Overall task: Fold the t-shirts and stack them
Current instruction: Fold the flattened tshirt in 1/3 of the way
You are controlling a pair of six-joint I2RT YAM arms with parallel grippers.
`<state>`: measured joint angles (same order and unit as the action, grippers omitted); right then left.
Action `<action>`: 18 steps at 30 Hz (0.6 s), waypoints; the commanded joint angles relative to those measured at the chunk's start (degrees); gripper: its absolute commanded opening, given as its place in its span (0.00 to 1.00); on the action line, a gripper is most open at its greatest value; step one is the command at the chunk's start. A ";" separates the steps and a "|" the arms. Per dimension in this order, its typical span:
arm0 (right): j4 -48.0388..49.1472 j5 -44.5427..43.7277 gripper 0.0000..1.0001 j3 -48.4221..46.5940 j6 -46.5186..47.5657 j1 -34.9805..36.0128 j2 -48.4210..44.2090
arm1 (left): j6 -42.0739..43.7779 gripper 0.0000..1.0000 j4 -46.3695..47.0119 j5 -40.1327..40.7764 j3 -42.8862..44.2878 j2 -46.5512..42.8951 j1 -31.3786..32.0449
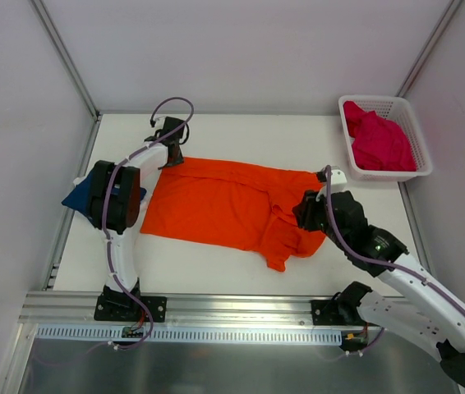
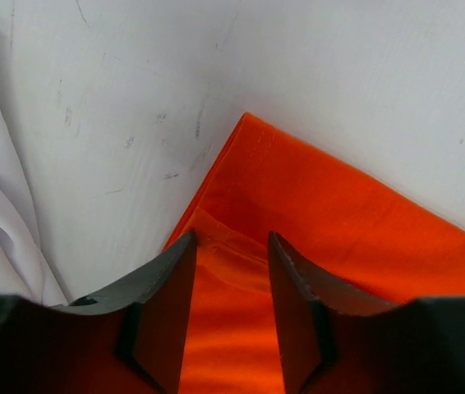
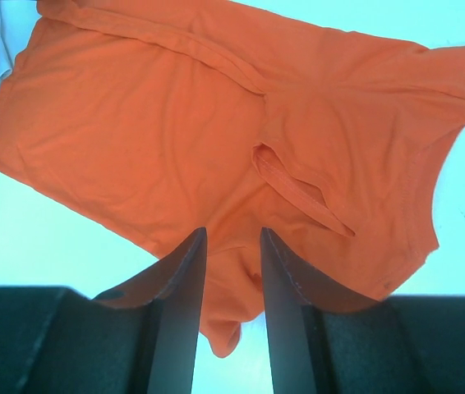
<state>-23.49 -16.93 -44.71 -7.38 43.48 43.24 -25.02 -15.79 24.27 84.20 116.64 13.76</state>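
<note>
The bright orange t-shirt (image 1: pixel 216 203) lies spread flat across the table, with one sleeve bunched toward the near right. My left gripper (image 1: pixel 170 156) is at the shirt's far left corner. In the left wrist view its fingers stand apart over that hemmed corner (image 2: pixel 241 164), and the left gripper (image 2: pixel 231 238) is open with cloth lying in the gap. My right gripper (image 1: pixel 301 215) hovers over the shirt's right side, open (image 3: pixel 228 234), with the orange t-shirt (image 3: pixel 175 123) and its neckline below. The magenta t-shirt (image 1: pixel 380 141) sits crumpled in the basket. The navy t-shirt (image 1: pixel 74 199) peeks out beside the left arm.
The white mesh basket (image 1: pixel 419 168) stands at the back right corner. White walls and metal frame posts close in the table on the left, back and right. A metal rail (image 1: pixel 216 305) runs along the near edge, where both arm bases are bolted.
</note>
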 commanded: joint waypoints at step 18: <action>-2.27 -4.34 0.36 2.26 -2.12 0.29 -3.08 | -3.55 0.00 -3.90 0.95 -6.77 -7.29 -0.84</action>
<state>-26.85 -20.18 -42.30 -8.60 43.51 39.77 -26.85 -18.48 24.49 79.35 114.78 13.39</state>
